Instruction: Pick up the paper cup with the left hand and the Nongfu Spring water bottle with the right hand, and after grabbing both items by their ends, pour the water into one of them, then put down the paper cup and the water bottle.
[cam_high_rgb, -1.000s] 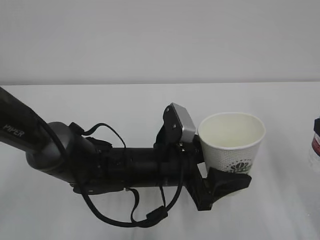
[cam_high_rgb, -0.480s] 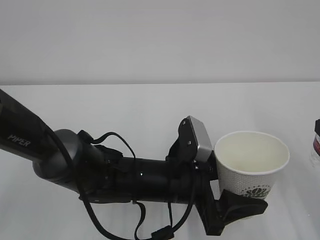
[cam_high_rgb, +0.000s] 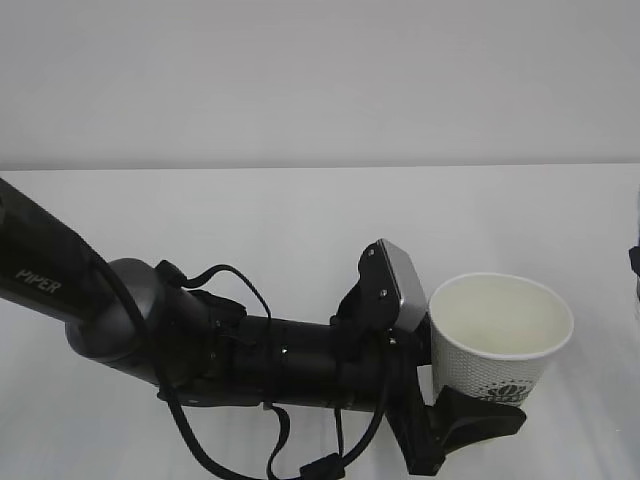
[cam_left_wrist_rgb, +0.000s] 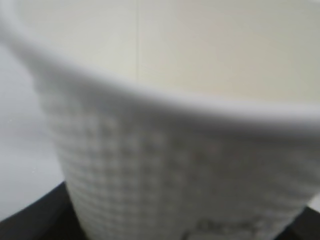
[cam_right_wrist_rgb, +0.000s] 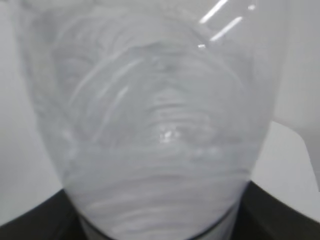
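The white paper cup (cam_high_rgb: 498, 345) is upright in the air at the lower right of the exterior view. My left gripper (cam_high_rgb: 490, 398) is shut on its lower end, the near black finger (cam_high_rgb: 478, 420) pressed under the emblem. In the left wrist view the cup's embossed wall (cam_left_wrist_rgb: 165, 165) fills the frame between dark fingers (cam_left_wrist_rgb: 30, 222). The clear Nongfu Spring water bottle (cam_right_wrist_rgb: 160, 125) fills the right wrist view, and my right gripper (cam_right_wrist_rgb: 160, 227) is shut on it, with dark fingers (cam_right_wrist_rgb: 282, 215) on both sides. I see no water inside the cup.
The white table (cam_high_rgb: 300, 220) runs back to a plain grey wall (cam_high_rgb: 320, 80). The black left arm marked PIPER (cam_high_rgb: 40, 270) and its loose cables (cam_high_rgb: 215, 275) cross the lower left. A dark sliver (cam_high_rgb: 634, 258) shows at the right edge.
The left arm has carried the cup to the right and downward, mostly in the first half second. The sliver of bottle at the right edge has slid further out of frame.
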